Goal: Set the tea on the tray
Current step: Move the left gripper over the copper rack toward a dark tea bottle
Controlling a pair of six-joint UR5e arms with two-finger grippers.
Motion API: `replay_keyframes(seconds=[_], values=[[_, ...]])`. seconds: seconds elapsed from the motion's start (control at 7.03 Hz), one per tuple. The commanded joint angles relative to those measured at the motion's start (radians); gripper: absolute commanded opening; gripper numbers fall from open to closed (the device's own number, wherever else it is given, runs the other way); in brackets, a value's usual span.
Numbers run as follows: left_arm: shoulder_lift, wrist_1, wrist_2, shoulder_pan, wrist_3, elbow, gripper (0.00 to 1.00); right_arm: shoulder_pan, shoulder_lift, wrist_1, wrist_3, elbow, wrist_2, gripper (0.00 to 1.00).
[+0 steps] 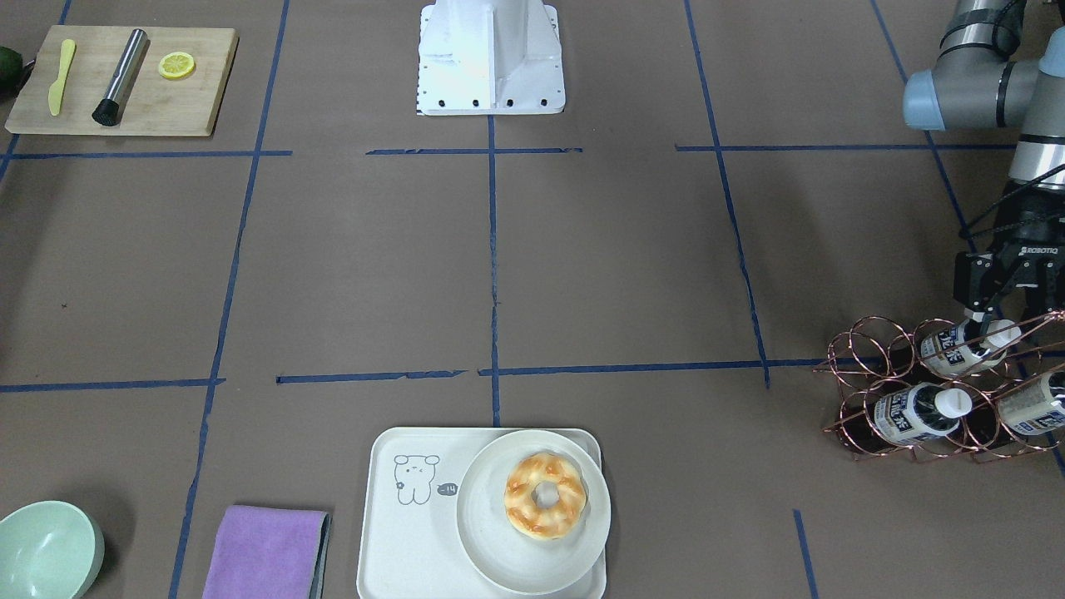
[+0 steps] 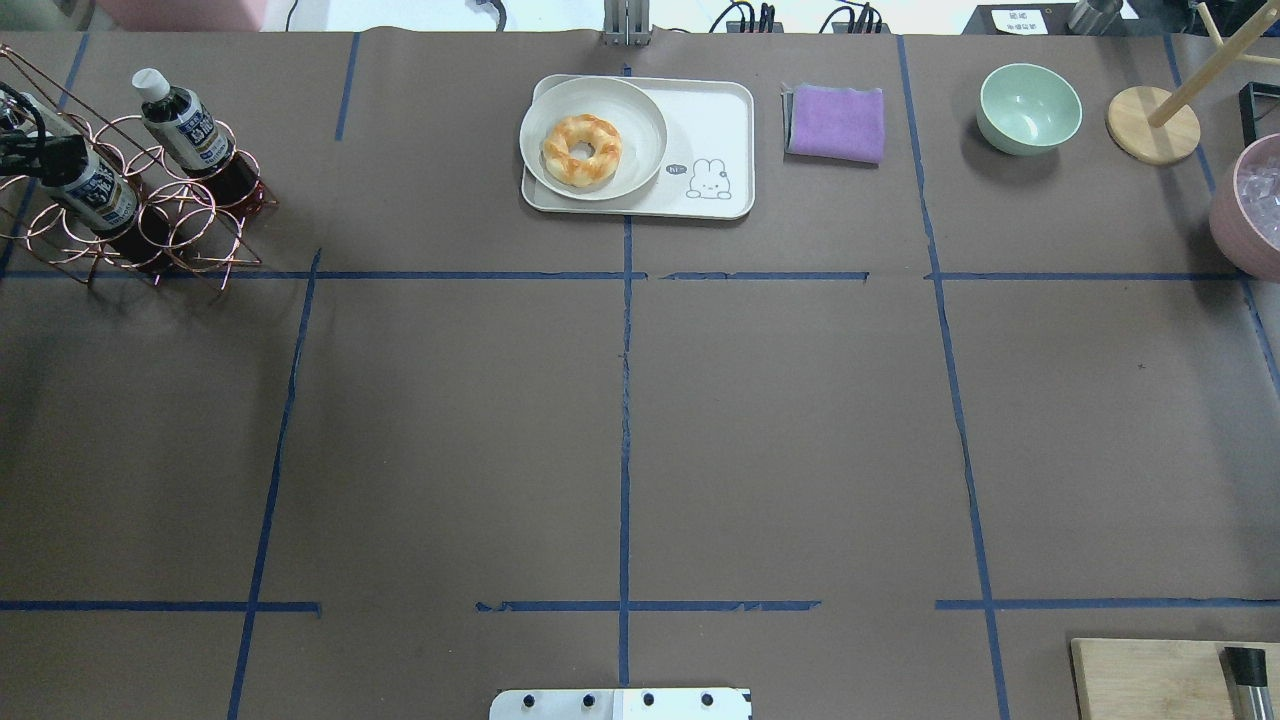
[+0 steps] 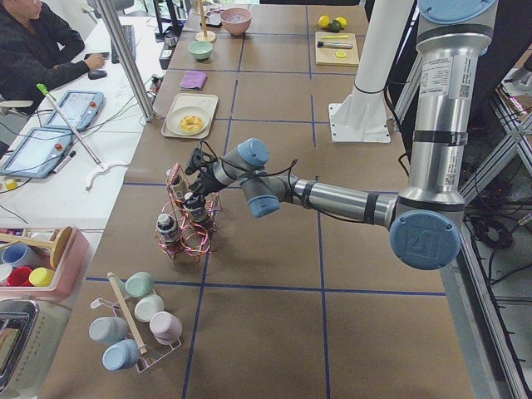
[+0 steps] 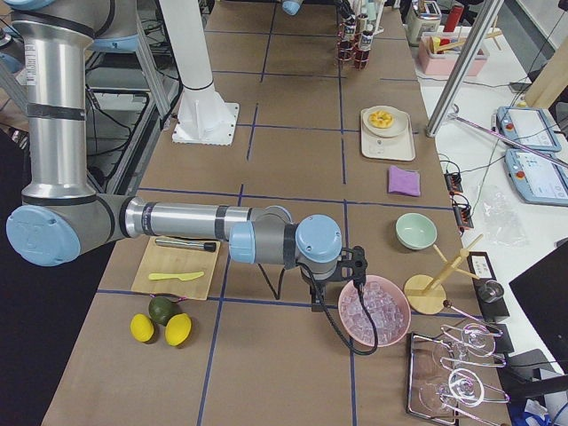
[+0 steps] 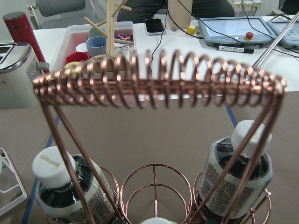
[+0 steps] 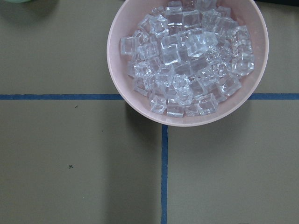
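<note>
While my left tool [image 1: 994, 320], jaws apart, straddles the top tea bottle [image 1: 953, 349] in the rack [image 5: 159, 84], I must close; then lift to the tray [image 1: 399, 549].

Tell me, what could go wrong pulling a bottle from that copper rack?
The tea bottle by the left gripper sits inside wire rings, so it might snag and drag the copper rack. The plate fills about half of the tray; set on its rim, the bottle could topple.
</note>
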Motion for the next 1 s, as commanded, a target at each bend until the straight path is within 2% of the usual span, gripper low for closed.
replay_keyframes(seconds=[0.0,0.28,0.57,0.71,0.85], values=[[0.000,0.000,0.000,0.000,-0.001,0.005,0.60,0.000,0.001,0.000,-0.001,-0.001,0.000,1.00],[0.000,0.000,0.000,-0.003,-0.001,0.005,0.49,0.000,0.001,0.000,-0.001,-0.001,0.000,1.00],[-0.002,-0.002,-0.003,-0.029,-0.004,-0.003,0.10,0.000,0.001,0.000,-0.001,-0.001,0.000,1.00],[-0.003,-0.002,-0.010,-0.046,-0.002,-0.012,0.00,0.000,-0.001,0.000,-0.001,0.000,0.000,1.00],[-0.003,0.002,-0.014,-0.052,-0.002,-0.015,0.00,0.000,-0.001,0.000,-0.001,0.000,0.000,1.00]])
